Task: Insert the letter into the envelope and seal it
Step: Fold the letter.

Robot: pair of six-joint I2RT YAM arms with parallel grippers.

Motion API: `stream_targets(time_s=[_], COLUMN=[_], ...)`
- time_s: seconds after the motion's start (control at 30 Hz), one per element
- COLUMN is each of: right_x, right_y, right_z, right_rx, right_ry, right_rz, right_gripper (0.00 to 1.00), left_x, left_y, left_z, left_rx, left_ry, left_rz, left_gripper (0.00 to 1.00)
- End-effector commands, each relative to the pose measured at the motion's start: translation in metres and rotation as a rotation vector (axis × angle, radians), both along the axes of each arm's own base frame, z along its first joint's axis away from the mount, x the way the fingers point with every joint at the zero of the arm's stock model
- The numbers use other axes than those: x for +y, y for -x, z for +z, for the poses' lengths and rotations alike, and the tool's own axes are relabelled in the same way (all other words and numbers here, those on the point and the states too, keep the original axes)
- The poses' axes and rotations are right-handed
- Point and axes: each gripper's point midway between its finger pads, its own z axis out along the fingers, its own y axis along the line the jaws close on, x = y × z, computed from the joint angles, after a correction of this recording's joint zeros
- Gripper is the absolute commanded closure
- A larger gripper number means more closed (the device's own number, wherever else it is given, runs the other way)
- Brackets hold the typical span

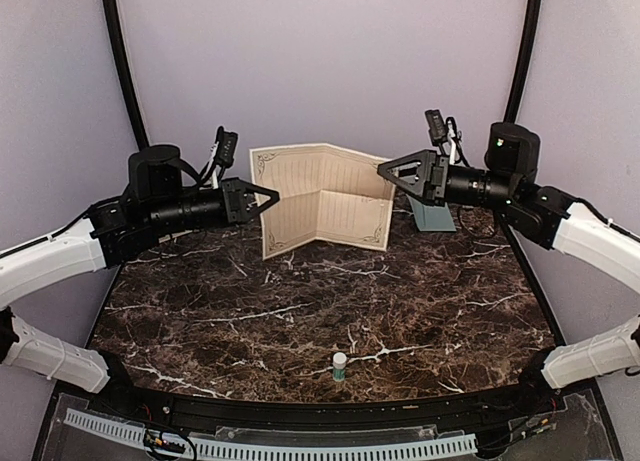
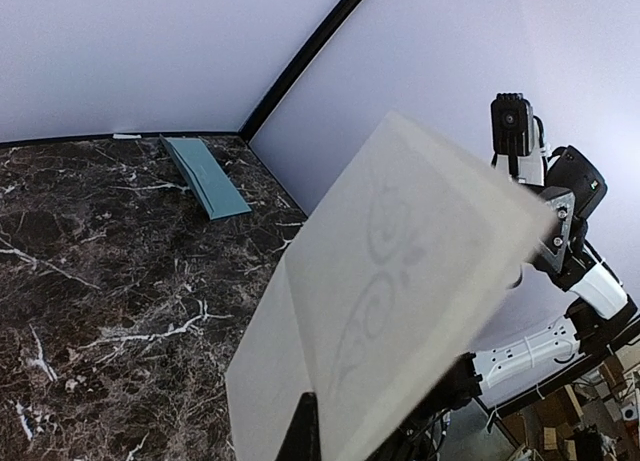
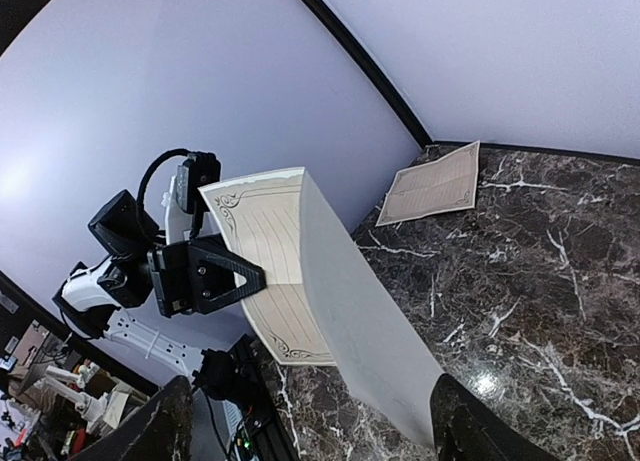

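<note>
The left pincer [image 1: 272,195] is clamped on the letter [image 1: 325,196]; the right pincer [image 1: 385,169] gapes at its far edge. The envelope [image 1: 432,217], under the right pincer, looks unfilled and unsealed.

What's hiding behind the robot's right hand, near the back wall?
The teal envelope sits on the table behind the right fingers. From above only part of it shows. The arm covers the rest, so its flap can't be seen there.
</note>
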Motion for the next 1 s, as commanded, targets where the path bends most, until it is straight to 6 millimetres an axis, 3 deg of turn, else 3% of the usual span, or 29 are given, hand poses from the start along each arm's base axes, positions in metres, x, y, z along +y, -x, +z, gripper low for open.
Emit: stream_targets(time_s=[0.0,0.2,0.37,0.77,0.97], right_x=[-0.021,-0.057,-0.069,-0.057,-0.061], right_y=[-0.006,-0.015,-0.016,-0.033,-0.023], right_z=[0.029,0.055,0.073,0.016,-0.002], right_rx=[-0.087,-0.179,-0.262,-0.139,-0.095], right_ry=[-0.028,-0.072,-0.088,0.021,0.040], right_rz=[-0.123,-0.336,-0.400,-0.393,-0.376], right_gripper=[0.19,0.10,0.06,0.07,0.06], left_x=[0.001,0.012,0.023,0.020,0.025], left_y=[-0.003,-0.005,-0.009,0.010,0.021], left_z=[0.016,0.035,0.045,0.057,0.049], left_rx=[-0.037,-0.133,-0.179,-0.211,-0.176], left_ry=[0.064,0.084,0.104,0.170,0.163], left_rz=[-0.002,-0.011,-0.007,-0.103,-0.121], left_gripper=[1.00,1.00,1.00,1.00,1.00])
